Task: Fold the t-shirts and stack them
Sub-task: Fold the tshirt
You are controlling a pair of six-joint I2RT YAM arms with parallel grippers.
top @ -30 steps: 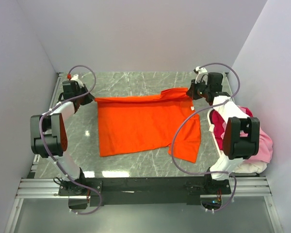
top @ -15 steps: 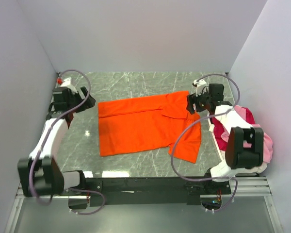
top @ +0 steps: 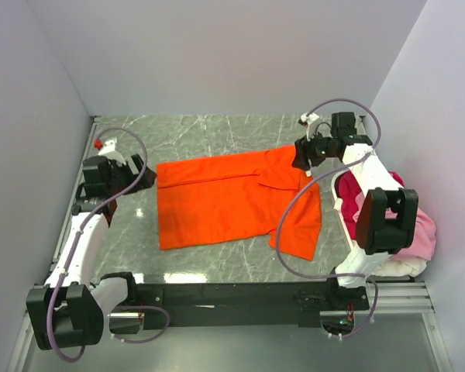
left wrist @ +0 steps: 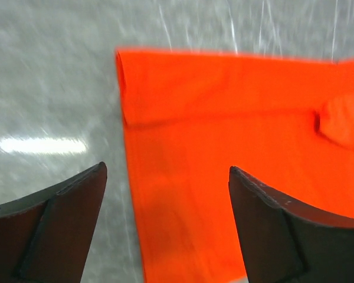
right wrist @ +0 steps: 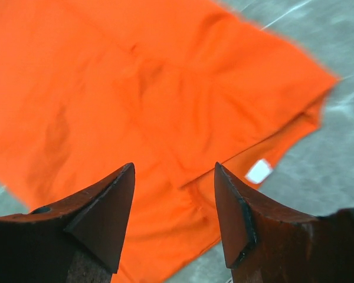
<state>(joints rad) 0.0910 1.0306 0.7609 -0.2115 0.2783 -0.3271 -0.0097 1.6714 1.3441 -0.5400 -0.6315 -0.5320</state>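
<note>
**Inspector:** Both arms have let go since a second ago. The far edge of the orange t-shirt, then held up at its two corners, now lies flat. Report the left side.

**Recorder:** Noted. The left gripper has drawn back off the cloth, and the garment now lies to its right. Its jaws stand wide apart and grip nothing. From the wrist, the left gripper looks down on the left edge of the orange t-shirt. That edge runs between the two fingers. The marble table shows by the finger at the view's left, and orange by the other. This view is motion-blurred.

**Inspector:** Right side?

**Recorder:** The right gripper sits at the garment's far right corner. Its jaws are parted and no cloth is pinched. From the wrist, the right gripper has the orange t-shirt below and ahead of both fingers. A small white tag lies just beside the finger at the view's right.

**Inspector:** Lay of the garment?

**Recorder:** It is spread on the table between the two grippers. One lobe reaches back past the right gripper toward that arm's base.

**Inspector:** Other items?

**Recorder:** A heap of t-shirts, pink, magenta and white, lies behind the right gripper, partly covered by that arm. Their count cannot be made out.
</note>
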